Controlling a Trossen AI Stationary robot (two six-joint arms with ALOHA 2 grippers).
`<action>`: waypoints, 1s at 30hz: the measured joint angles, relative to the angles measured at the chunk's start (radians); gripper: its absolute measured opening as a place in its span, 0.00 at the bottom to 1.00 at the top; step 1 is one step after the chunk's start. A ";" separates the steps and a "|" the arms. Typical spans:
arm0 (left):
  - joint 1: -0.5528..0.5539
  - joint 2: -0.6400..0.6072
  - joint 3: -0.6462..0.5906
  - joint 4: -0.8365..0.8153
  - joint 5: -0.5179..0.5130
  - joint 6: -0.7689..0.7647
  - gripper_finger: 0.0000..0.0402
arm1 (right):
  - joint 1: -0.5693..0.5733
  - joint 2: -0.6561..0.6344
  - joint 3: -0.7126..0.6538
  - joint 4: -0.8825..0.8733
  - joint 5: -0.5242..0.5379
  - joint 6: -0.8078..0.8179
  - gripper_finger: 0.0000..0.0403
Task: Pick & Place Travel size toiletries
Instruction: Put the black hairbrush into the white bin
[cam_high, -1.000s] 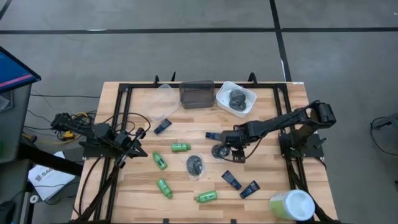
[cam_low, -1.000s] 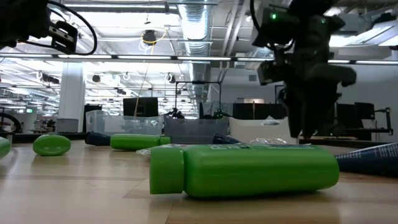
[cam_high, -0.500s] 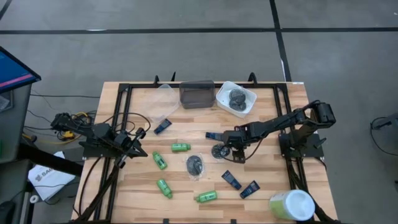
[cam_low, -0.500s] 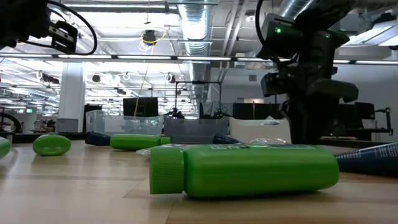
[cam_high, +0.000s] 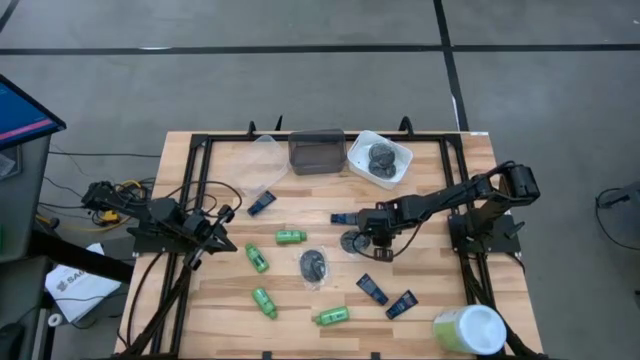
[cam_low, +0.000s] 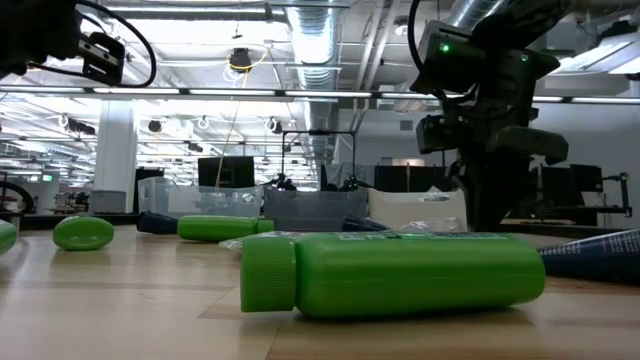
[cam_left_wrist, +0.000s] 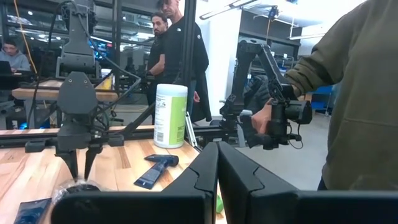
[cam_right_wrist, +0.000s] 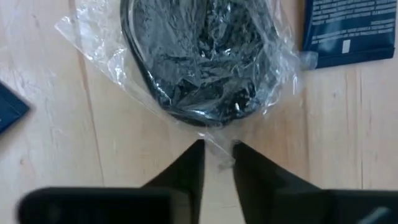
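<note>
The travel size toiletries lie scattered on the wooden table: green bottles, dark blue sachets and a dark grey lump. Another grey lump in a clear wrapper lies mid-table under my right gripper, which points down and has closed on the wrapper's edge. My left gripper waits shut above the table's left side. In the low view a green bottle hides the right gripper's fingertips. My right gripper comes from above, pointing down, with the clear wrapper's loose edge between its two fingertips, just beside the dark lump. The lump lies flat on the table. One layer of film or several, I cannot tell.
At the far edge stand a clear tub, a dark tub and a white tub holding grey lumps. A big pale green-and-white cylinder stands at the near right corner. People stand beyond the table in the left wrist view.
My right gripper has sunk toward the table onto the wrapped grey lump; the lump has stayed in place.
</note>
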 joint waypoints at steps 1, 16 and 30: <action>0.000 0.000 0.000 0.001 0.000 0.000 0.01 | 0.000 0.000 0.000 0.000 0.000 0.000 0.11; 0.000 0.000 0.000 0.004 0.000 0.000 0.01 | 0.025 -0.032 0.206 -0.194 -0.003 0.015 0.00; 0.000 0.002 0.000 0.015 0.000 0.000 0.01 | -0.306 -0.089 0.640 -0.413 0.132 -0.094 0.00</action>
